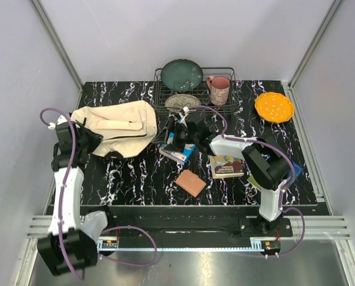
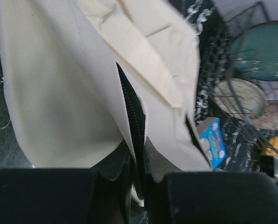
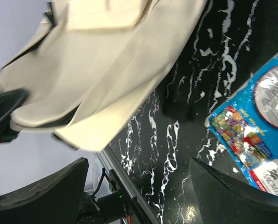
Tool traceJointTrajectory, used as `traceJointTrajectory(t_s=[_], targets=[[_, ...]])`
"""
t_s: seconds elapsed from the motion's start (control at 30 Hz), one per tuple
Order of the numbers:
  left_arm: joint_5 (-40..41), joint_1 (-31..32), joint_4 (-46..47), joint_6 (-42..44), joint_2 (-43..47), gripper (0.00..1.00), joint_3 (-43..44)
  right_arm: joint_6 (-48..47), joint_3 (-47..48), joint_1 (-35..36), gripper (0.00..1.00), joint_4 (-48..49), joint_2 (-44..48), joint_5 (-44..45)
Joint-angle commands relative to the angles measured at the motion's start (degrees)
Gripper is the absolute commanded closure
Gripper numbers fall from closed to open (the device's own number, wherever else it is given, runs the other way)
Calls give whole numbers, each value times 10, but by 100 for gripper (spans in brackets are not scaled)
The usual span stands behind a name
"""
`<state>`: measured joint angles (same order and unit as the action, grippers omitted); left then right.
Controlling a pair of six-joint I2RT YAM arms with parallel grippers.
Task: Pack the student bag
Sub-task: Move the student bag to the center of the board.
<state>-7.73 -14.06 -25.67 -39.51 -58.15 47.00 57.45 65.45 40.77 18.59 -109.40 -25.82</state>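
Pinches the student bag (image 1: 120, 125) with the left tool (image 2: 134, 179), its fingers pressed almost together on the cream fabric right at the black zip seam, where a narrow dark gap opens between two cream panels. Has the bag held up at a tilt over the left-back part of the worktop (image 1: 135, 179), with the grasped edge at the end nearest the left arm and the rounded body reaching toward the middle. Holds the right tool (image 3: 139, 163) spread wide with nothing between its fingers, low over bare worktop near the middle, to the right of the bag and apart from it, beside a blue printed packet (image 3: 244, 126). At the back centre, just right of the bag: a wire rack (image 1: 228, 108) with a teal plate (image 1: 182, 74) standing on edge in it, a pale patterned dish (image 1: 182, 102) lower at its front, and a pink mug (image 1: 219, 89) at its right end. Well apart at the back right, flat on the worktop: an orange plate (image 1: 274, 107). Nearer the arms, in front of the right tool: a small book (image 1: 226, 167) and a brown flat item (image 1: 191, 183), near each other but not touching.
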Motion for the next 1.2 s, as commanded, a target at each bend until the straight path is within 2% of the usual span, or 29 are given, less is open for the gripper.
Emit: traceJointTrajectory(t_s=[0.0, 0.2, 0.27, 0.3, 0.4, 0.5, 0.7, 0.8, 0.9, 0.93, 0.97, 1.0, 1.07, 1.13, 1.17], targets=[[-31, 0, -4, -20, 115, 91, -23, -17, 20, 4, 5, -33, 26, 17], [-31, 15, -25, -39, 192, 94, -84, 11, -1, 4, 2, 5, 45, -12], [-37, 31, -20, -51, 206, 94, -99, 50, -19, 6, 2, 30, 44, -28], [-33, 38, -18, -63, 211, 94, -103, 71, -29, 8, 1, 77, 39, -31], [-23, 56, -18, -73, 221, 93, -111, 122, -52, 24, 0, 91, 35, -6], [-51, 62, -11, -67, 221, 92, -112, 166, -74, 34, 0, 103, 29, 43], [-113, 73, -5, -71, 240, 92, -131, 203, -67, 41, 0, 182, -20, 36], [-128, 100, -6, -68, 243, 88, -141, 215, -59, 42, 4, 219, -38, 17], [-138, 119, -5, -56, 254, 72, -148, 198, -57, 41, 32, 204, -27, 10], [-136, 122, -18, -49, 262, 61, -143, 179, -58, 40, 46, 191, -20, 12], [-133, 124, -31, -41, 267, 47, -136, 164, -59, 39, 56, 158, -11, 13], [-129, 125, -44, -19, 272, 37, -128, 147, -59, 37, 63, 133, 10, 15], [-117, 126, -82, 4, 284, 18, -97, 88, -59, 26, 69, 45, 35, 26], [-99, 126, -115, 37, 291, 9, -61, 27, -60, 6, 78, -7, 77, 42], [-89, 126, -125, 47, 292, 5, -47, 4, -53, -5, 80, -67, 90, 45]])
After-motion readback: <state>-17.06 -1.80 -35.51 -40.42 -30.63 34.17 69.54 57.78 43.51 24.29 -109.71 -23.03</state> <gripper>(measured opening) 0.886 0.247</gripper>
